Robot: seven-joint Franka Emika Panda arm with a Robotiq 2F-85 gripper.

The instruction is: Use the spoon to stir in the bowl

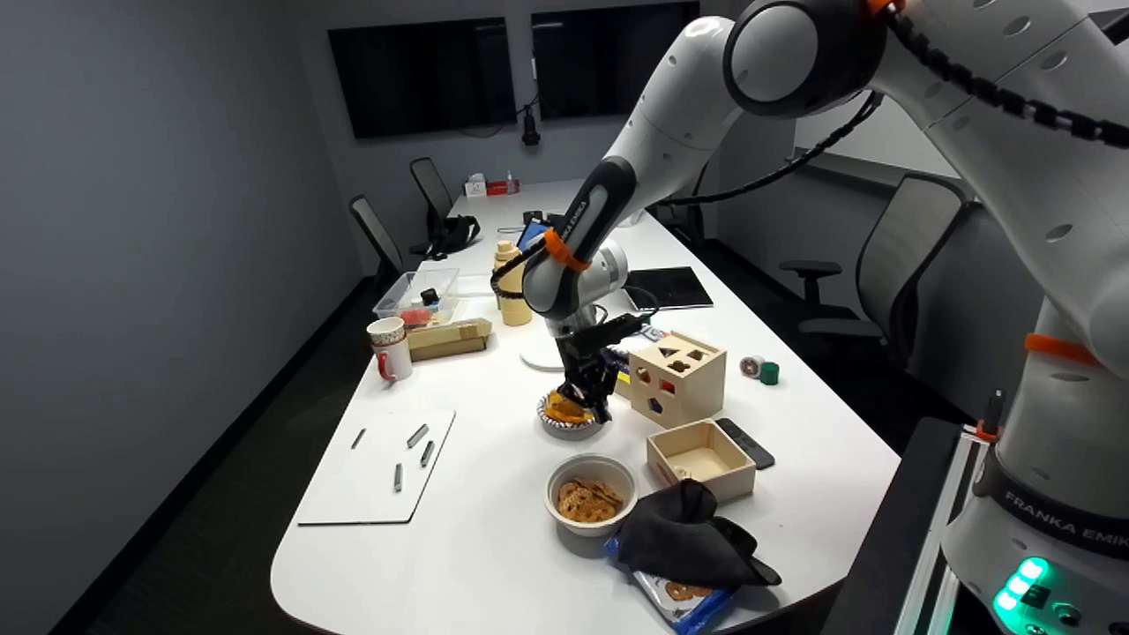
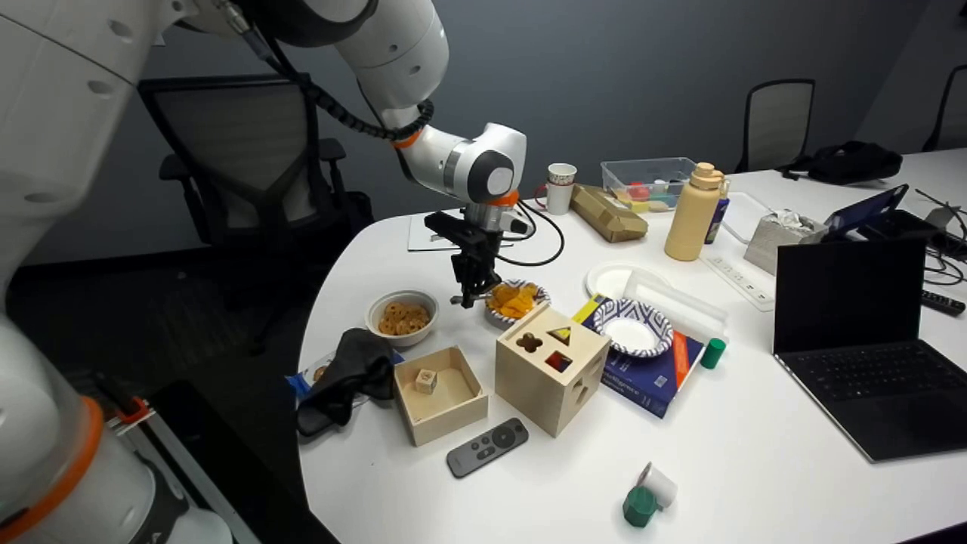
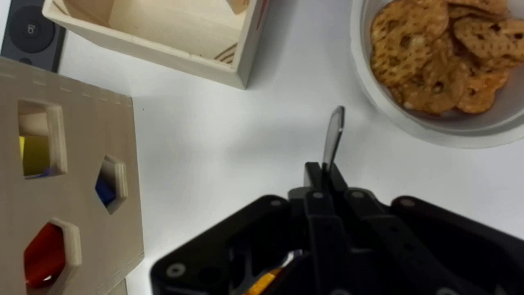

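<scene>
So, the black robot hand (image 3: 325,171) is clamped together on a slim silver metal spoon (image 3: 334,133), flat handle end poking out past its tips in the wrist view. The small round paper bowl (image 1: 566,428) with the dark-patterned rim sits on the white worktop (image 1: 494,547) holding bright orange chips (image 2: 514,301), and the hand hangs right by its edge. Can't tell if the spoon's other end is down in the chips, since the hand blocks it. Near that there's a slightly bigger white round bowl (image 3: 442,138) of brown crisps (image 3: 430,57). Close by too: a pale wooden cube (image 2: 530,387) with shaped cutouts, plus an open wooden box (image 2: 453,422) with a small wooden block (image 2: 425,381) inside and a dark grey remote (image 2: 487,448) just beside it. And a black cloth (image 1: 692,542) is flopped partly over a blue snack packet (image 1: 708,613), next to the white bowl.
</scene>
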